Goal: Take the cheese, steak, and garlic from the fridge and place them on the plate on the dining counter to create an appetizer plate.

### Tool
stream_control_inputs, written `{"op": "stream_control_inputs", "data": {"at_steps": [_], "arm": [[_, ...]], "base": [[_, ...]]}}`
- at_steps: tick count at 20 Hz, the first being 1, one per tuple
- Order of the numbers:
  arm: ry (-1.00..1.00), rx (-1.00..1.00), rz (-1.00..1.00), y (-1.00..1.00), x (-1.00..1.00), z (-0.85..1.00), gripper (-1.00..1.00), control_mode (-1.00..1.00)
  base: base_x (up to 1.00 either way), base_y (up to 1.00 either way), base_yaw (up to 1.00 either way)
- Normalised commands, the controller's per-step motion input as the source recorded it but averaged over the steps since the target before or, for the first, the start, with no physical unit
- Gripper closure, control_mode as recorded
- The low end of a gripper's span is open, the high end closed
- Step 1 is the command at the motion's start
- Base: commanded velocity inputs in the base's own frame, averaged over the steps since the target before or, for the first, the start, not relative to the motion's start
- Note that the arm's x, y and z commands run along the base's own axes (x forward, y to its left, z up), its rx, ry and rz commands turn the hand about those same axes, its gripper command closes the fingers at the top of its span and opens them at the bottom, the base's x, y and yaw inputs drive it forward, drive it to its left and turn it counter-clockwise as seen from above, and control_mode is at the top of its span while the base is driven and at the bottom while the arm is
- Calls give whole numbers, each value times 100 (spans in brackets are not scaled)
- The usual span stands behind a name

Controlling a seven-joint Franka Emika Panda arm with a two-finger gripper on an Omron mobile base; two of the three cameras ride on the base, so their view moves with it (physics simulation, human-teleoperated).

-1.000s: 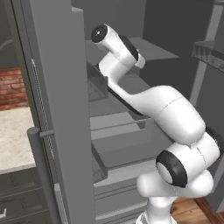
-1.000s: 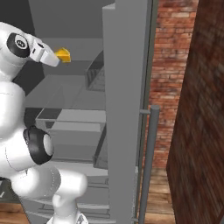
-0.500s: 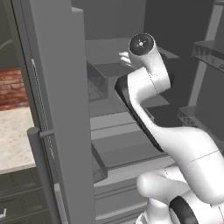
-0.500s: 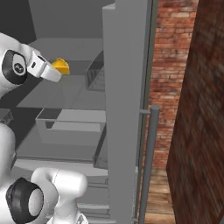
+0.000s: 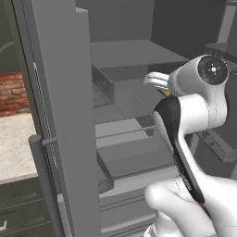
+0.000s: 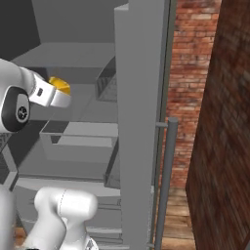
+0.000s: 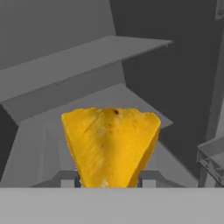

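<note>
Retreating pincer (image 7: 109,186), cheese (image 7: 110,146) clamped

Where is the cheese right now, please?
The cheese is clamped in the gripper, held in the air in front of the open fridge's grey shelves.

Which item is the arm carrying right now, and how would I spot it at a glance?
Start at the tall grey fridge with its door open, then find the white arm raised in front of its grey shelves. At the arm's tip, the end effector is closed on the small yellow-orange wedge of cheese. It is the one bright-coloured thing against the grey interior.
</note>
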Motion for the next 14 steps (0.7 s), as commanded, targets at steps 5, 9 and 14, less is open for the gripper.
{"op": "stream_control_inputs", "data": {"at_steps": [5,9,14], "arm": [[0,0,5,-1,-12,0,100,100],[0,0,0,0,0,0,100,100],[0,0,0,0,0,0,100,100]], "base": [[-60,-2,22],[-95,2,25],[-100,8,23]]}}
